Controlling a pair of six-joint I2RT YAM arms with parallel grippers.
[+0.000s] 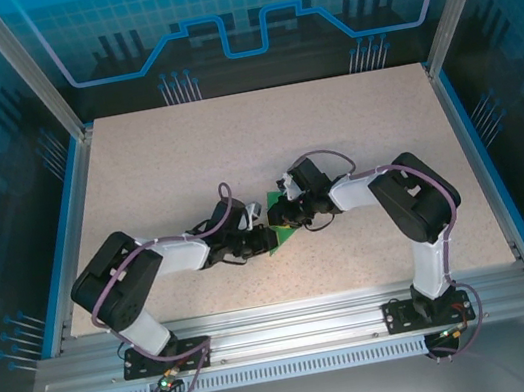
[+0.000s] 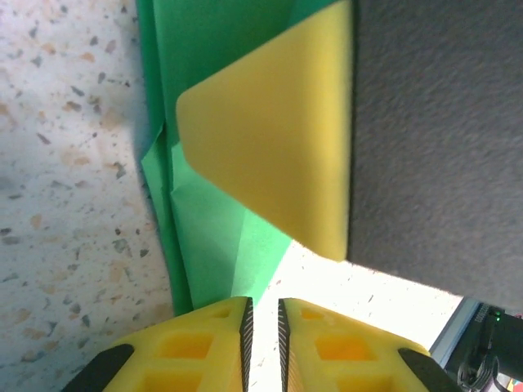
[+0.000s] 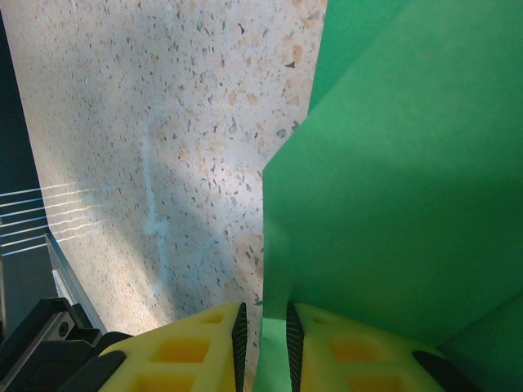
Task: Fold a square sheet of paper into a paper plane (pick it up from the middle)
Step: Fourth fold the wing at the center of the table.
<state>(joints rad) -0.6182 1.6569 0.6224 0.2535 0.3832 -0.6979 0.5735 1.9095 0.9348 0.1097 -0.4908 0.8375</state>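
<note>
**Table** [image 1: 330, 123]: speckled top. Both arms reach in and meet near its middle, a little toward the near edge. The left arm [image 1: 153, 266] comes in from the left and the right arm [image 1: 404, 196] from the right.

**Green paper** [image 3: 409, 204]: it sits between the two grippers where they meet. It is part-folded, with layered flaps, sharp straight edges and at least one crease, but it is not yet a dart.

**Right gripper** [image 3: 261, 335]: the jaws are set nearly together with green showing in the slit, but it is not pinching the paper, only resting over an edge.

**Left gripper** [image 2: 261, 327]: the jaws are likewise close, with a thin slit between them. The paper's edge runs down to the tips, but the slit is washed out bright. You cannot tell whether the paper is nipped or merely alongside. One yellow finger [image 2: 270, 139] of the right gripper lies across the paper just ahead.

**Handling, for you:** I judge the paper to be very light, thin and floppy, and likely slick on the pads. It may buckle or tear if the arms pull against each other. Take it on doubled layers near a crease, where it should be stiffest, and keep the pinch gentle.
</note>
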